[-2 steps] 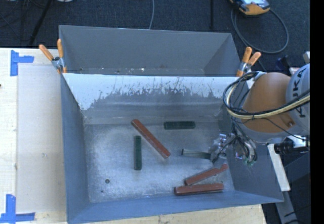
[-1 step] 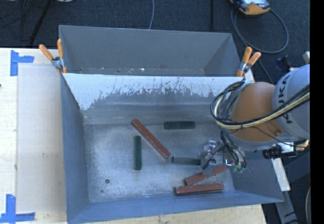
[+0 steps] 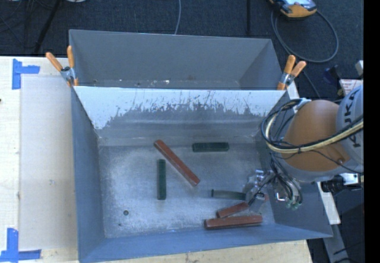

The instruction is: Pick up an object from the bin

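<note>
My gripper is low in the bin's front right corner, under the orange dome. Just to its left a short dark bar lies flat on the floor, its right end reaching the gripper. Directly below the gripper a short brown bar lies tilted. A longer brown bar rests level beneath that one, close to the front wall. Whether anything is held cannot be seen.
A long brown bar lies diagonally in the middle of the bin. A dark green bar lies to its left, pointing front to back. Another dark green bar lies along the back wall. The right wall is close behind the gripper.
</note>
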`<action>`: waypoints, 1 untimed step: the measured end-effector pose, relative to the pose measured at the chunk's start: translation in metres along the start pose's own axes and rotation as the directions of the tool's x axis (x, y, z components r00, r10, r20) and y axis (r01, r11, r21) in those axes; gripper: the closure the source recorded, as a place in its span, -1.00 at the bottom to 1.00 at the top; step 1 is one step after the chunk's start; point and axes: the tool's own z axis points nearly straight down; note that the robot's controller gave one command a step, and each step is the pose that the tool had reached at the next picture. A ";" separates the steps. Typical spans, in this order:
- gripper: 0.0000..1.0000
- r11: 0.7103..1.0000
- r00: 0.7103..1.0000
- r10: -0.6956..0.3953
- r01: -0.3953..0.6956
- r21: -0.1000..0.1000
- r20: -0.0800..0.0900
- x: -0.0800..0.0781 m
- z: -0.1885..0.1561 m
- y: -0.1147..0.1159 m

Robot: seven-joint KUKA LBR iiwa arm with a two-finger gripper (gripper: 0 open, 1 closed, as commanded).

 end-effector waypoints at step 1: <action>1.00 1.000 1.000 0.020 -0.020 0.002 0.002 -0.006 -0.064 -0.009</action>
